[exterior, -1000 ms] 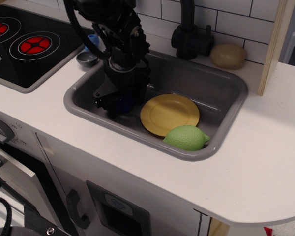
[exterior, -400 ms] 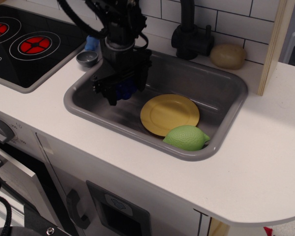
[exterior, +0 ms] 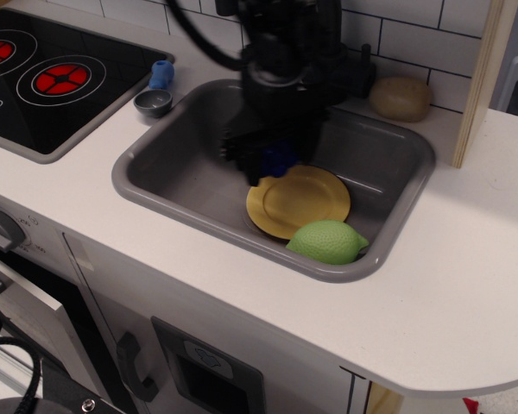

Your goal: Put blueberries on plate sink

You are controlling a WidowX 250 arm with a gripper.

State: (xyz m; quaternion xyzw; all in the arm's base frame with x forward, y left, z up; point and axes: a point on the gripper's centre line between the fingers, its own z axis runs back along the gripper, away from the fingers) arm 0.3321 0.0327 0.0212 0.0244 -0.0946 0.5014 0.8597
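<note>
Above the sink [exterior: 155,177], the gripper [exterior: 270,162] hangs with its jaws closed on the blueberries [exterior: 279,158], just over the upper left rim of the yellow plate [exterior: 306,200].

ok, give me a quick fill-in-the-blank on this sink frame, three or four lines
1. The gripper is shut on the dark-blue ____.
2. The yellow plate lies inside the grey ____.
3. The green lemon-shaped toy overlaps the plate's ____ edge in the image.
4. The small grey bowl sits on the counter between the sink and the ____.

Missing words: blueberries; sink; lower; stove
</note>
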